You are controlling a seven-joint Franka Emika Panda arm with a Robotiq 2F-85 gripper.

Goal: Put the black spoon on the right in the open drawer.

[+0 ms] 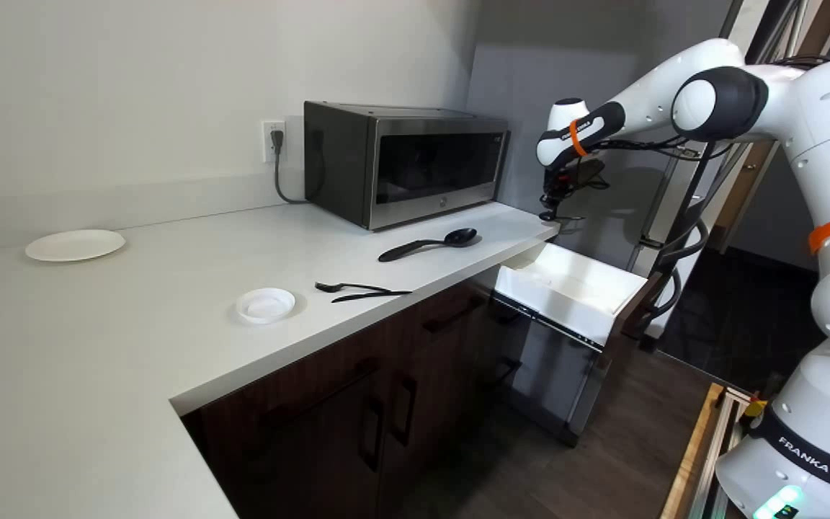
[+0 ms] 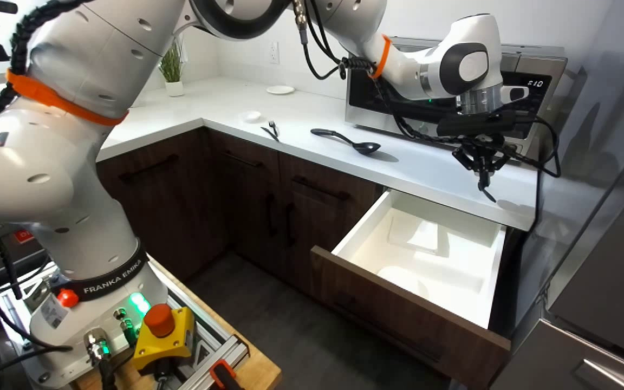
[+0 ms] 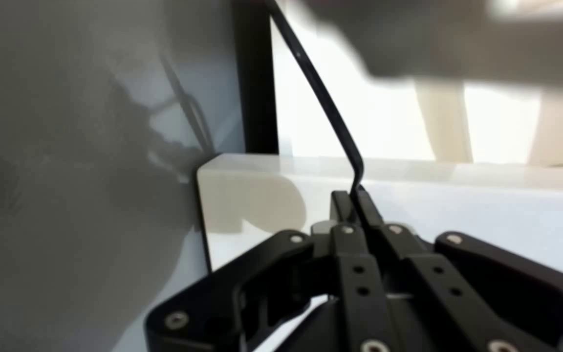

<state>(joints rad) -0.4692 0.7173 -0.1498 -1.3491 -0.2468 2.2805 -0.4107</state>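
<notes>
My gripper [image 1: 549, 209] is at the right end of the counter, above its edge beside the open drawer, also seen in an exterior view [image 2: 483, 179]. In the wrist view its fingertips [image 3: 353, 198] are shut on a thin black utensil [image 3: 324, 98], which slants up and out of frame; its far end is hidden. A black spoon [image 1: 460, 237] with a broad oval bowl lies on the counter in front of the microwave, also in an exterior view [image 2: 366, 147]. The open drawer [image 1: 555, 299] has a white inside and brown front [image 2: 398, 314].
A microwave [image 1: 444, 169] stands at the back of the counter. A black fork [image 1: 328, 287] and knife [image 1: 372, 295] lie near the front edge. A small white dish [image 1: 265, 305] and a white plate [image 1: 75, 245] lie farther left. A grey wall [image 3: 91, 220] is close beside the gripper.
</notes>
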